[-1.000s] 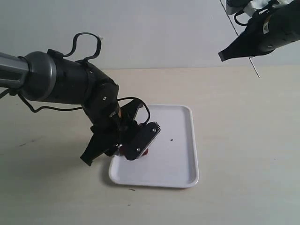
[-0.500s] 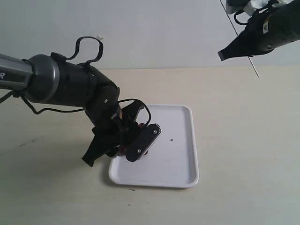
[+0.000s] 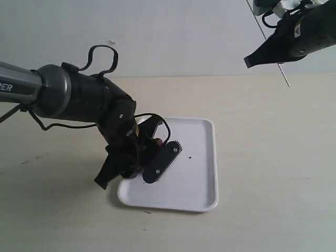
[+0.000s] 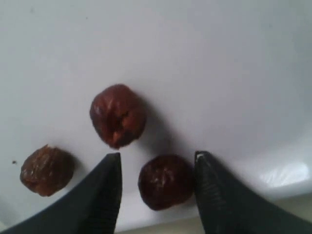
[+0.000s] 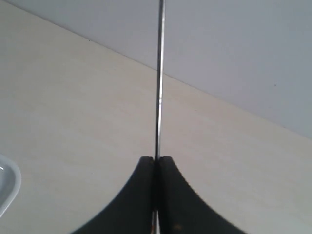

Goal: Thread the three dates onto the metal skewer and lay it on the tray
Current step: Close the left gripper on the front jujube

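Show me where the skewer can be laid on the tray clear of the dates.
Free: the tray's right half, from the left gripper to the right rim, bare except a tiny dark speck. The table right of the tray is bare. Crowded: the tray's left edge, where the three dates cluster and the open gripper straddles one.

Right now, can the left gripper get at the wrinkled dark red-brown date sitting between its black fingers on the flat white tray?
Probably yes. The left gripper is open, its jaws on either side of that date on the tray, with nothing between. The other two dates lie outside the jaws.
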`<state>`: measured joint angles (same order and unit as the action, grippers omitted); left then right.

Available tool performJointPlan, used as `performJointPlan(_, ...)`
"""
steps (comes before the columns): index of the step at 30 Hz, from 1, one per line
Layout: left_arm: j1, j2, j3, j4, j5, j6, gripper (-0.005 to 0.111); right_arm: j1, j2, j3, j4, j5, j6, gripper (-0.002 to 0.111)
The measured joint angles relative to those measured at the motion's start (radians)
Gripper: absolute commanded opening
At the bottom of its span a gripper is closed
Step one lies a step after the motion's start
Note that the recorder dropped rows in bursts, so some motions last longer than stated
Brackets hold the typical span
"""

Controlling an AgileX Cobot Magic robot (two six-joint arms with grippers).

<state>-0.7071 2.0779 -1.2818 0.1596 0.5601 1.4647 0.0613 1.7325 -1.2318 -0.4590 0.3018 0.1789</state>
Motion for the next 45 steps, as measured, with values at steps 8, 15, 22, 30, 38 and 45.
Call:
performJointPlan(8, -0.001, 0.004, 0.0, -0.002, 0.0, 0.0, 0.047, 0.0, 0.0, 0.0, 0.012, -0.005, 0.0, 0.0)
performJointPlan(15, -0.001, 0.004, 0.0, 0.0, 0.0, 0.0, 0.047, 0.0, 0.0, 0.0, 0.014, -0.008, 0.0, 0.0)
performJointPlan(22, -0.001, 0.004, 0.0, 0.011, -0.005, -0.225, 0.047, 0.0, 0.0, 0.0, 0.014, -0.01, 0.0, 0.0)
performJointPlan(30, -0.001, 0.004, 0.0, 0.011, -0.01, -0.361, 0.047, 0.0, 0.0, 0.0, 0.018, -0.012, 0.0, 0.0)
performJointPlan(38, -0.001, 0.004, 0.0, 0.011, 0.008, -0.369, 0.047, 0.0, 0.0, 0.0, 0.019, -0.012, 0.0, 0.0)
performJointPlan(45, -0.001, 0.004, 0.0, 0.011, 0.013, -0.369, 0.033, 0.0, 0.0, 0.0, 0.019, -0.012, 0.0, 0.0)
